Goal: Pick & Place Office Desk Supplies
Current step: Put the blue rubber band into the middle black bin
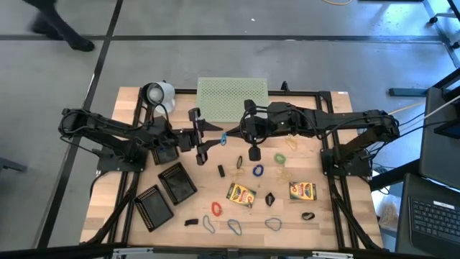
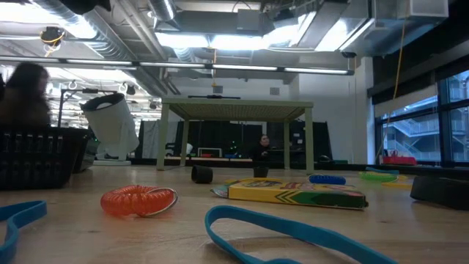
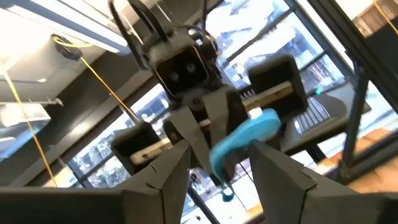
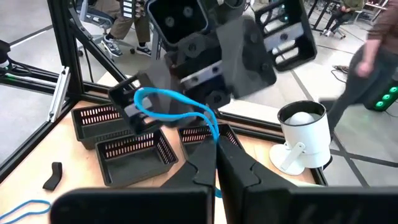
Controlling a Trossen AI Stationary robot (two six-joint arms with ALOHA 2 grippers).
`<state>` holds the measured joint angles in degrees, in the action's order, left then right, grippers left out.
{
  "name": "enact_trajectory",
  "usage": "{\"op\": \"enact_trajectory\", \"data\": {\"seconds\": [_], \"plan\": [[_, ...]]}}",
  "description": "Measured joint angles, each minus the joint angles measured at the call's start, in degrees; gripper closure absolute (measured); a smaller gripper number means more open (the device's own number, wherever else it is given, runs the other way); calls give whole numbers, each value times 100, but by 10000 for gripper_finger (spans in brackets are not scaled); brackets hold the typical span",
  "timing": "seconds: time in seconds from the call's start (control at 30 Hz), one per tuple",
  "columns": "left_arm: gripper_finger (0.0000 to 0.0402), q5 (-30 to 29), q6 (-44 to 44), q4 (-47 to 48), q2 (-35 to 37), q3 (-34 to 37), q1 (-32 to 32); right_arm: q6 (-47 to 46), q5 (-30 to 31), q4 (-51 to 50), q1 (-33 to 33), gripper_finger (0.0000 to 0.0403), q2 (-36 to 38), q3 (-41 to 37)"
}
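Both grippers meet above the table's middle, in front of the pale-green stand (image 1: 232, 97). My right gripper (image 1: 241, 135) (image 4: 216, 163) is shut on a thin blue rubber band (image 1: 223, 139) (image 4: 177, 106). My left gripper (image 1: 202, 134) (image 3: 221, 171) faces it, open, with the band reaching between its fingers. On the table lie two crayon boxes (image 1: 241, 194) (image 1: 302, 191), several coloured bands such as a blue one (image 1: 257, 171) and a green one (image 1: 279, 157), and small black clips (image 1: 269, 198). Neither gripper shows in the low view. My right gripper pinches the blue band's near end (image 4: 214, 135) between its two shut fingertips, coming level from the table's right. The band is lifted clear of the table and stretches away toward my left gripper. My left gripper is open; the band's far loop (image 4: 144, 99) hangs loose between its fingers (image 4: 129, 111).
Three black mesh trays sit at the left (image 1: 165, 152) (image 1: 177, 182) (image 1: 153, 207). A white cylinder (image 1: 157, 93) stands at the far left corner. Near the front edge lie an orange coil band (image 2: 139, 199), blue bands (image 2: 278, 231) and a crayon box (image 2: 297, 193). A person walks beyond the table.
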<state>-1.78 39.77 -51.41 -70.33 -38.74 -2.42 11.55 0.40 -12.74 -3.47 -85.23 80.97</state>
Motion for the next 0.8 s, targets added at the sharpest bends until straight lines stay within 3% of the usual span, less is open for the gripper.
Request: {"op": "enact_trajectory", "data": {"seconds": [0.47,0.8], "plan": [[271,237,0,-47,2,0,0,-13,0,166,-2,396,-2,0],[276,280,-2,-10,2,0,0,16,151,436,-2,396,-430,-2]]}}
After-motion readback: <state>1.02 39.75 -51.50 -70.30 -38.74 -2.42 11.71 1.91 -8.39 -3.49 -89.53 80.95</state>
